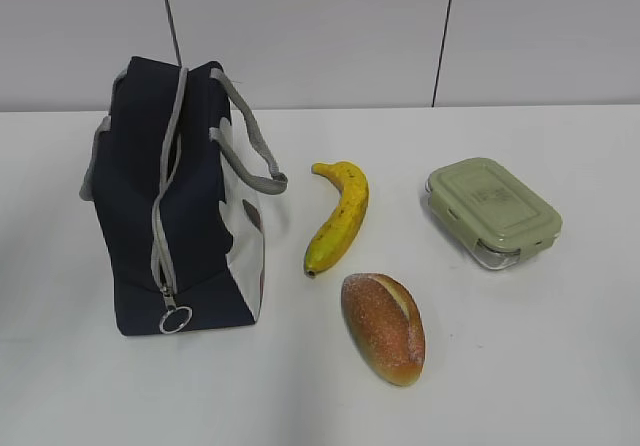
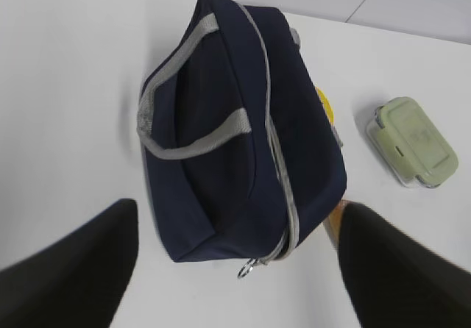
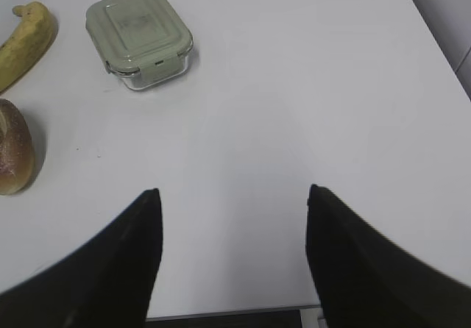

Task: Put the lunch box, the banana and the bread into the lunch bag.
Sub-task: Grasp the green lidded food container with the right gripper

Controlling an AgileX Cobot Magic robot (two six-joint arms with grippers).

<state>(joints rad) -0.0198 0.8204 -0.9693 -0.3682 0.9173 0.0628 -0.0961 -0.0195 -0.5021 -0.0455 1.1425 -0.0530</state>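
Neither arm appears in the exterior view.

Left gripper (image 2: 235, 269): seen only in the left wrist view. Two dark fingers enter from the bottom corners of the frame, one at lower left (image 2: 70, 273), one at lower right (image 2: 401, 269). The jaws stand wide apart with nothing between them. Nothing is gripped or touched. The gripper is raised and looks down at a slant.

Right gripper (image 3: 234, 258): seen only in the right wrist view. Two dark fingers rise from the bottom edge, left (image 3: 103, 269) and right (image 3: 375, 265). Jaws parted, gap empty, no contact. The camera is tilted downward from above.
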